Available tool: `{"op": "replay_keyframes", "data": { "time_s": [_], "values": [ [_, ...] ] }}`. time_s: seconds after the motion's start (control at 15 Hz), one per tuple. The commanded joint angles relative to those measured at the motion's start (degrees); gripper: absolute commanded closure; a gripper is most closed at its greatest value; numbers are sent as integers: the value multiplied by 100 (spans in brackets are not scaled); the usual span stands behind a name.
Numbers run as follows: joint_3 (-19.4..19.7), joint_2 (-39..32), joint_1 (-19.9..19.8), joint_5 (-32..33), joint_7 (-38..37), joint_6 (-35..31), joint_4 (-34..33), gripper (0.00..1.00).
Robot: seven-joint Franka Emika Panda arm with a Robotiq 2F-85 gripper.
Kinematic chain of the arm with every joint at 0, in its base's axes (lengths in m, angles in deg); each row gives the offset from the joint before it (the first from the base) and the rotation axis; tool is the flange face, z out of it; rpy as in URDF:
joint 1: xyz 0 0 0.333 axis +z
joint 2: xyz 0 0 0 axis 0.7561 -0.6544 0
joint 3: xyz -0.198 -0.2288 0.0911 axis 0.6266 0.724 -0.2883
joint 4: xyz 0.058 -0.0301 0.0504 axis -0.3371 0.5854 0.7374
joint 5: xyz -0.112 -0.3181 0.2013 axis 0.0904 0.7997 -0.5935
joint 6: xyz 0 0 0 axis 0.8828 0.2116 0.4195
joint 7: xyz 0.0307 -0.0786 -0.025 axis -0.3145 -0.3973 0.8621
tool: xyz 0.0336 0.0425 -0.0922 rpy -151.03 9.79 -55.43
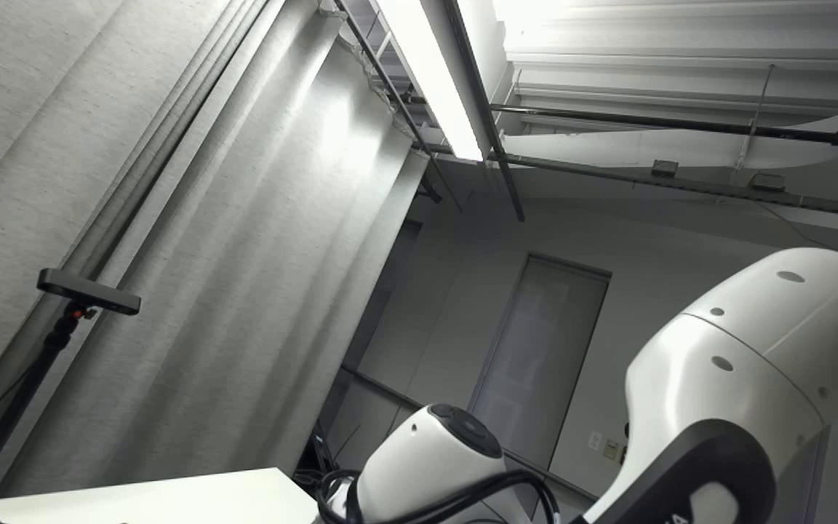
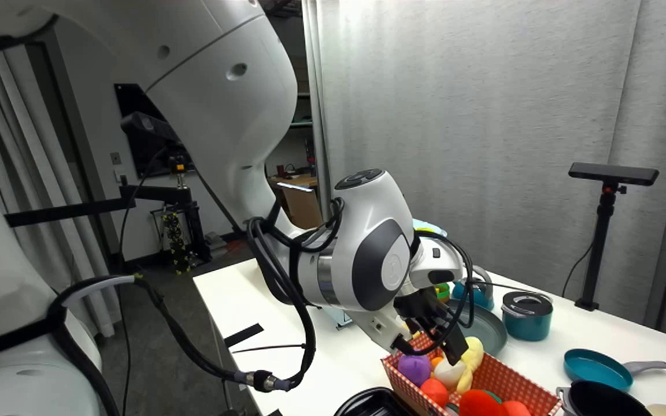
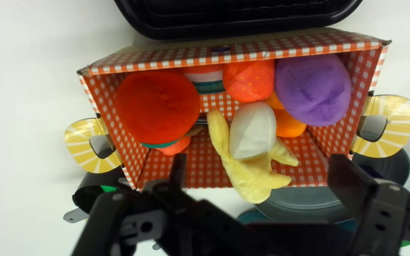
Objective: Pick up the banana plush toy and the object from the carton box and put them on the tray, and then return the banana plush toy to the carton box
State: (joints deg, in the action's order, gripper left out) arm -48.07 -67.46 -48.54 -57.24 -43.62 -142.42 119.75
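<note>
The banana plush toy (image 3: 251, 174), yellow with a white top, leans in the carton box (image 3: 237, 58); its lower end reaches over the box edge in the wrist view. The box is red-and-white checked and holds several other plush toys: a red round one (image 3: 158, 106), a purple one (image 3: 313, 90), an orange-red one (image 3: 249, 81) and an orange one (image 3: 288, 124). A thin dark item there is mostly hidden. The black tray (image 3: 237, 25) lies beside the box. My gripper (image 3: 256, 163) is open and empty above the box, its fingers either side of the banana plush toy.
A grey round pan (image 2: 486, 329), a teal lidded pot (image 2: 528, 318), a teal frying pan (image 2: 596, 368) and a black pot (image 2: 605, 398) stand around the box. Yellow handles (image 3: 386, 126) stick out from the box ends. A camera stand (image 2: 596, 248) rises at the table's back edge.
</note>
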Motion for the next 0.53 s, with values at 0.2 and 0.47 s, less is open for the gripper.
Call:
{"op": "replay_keyframes", "data": {
  "time_s": [0.2,0.47],
  "values": [
    [-25,264,-3,190,-130,0,176,0],
    [-29,260,-3,229,-164,0,138,0]
  ]
}}
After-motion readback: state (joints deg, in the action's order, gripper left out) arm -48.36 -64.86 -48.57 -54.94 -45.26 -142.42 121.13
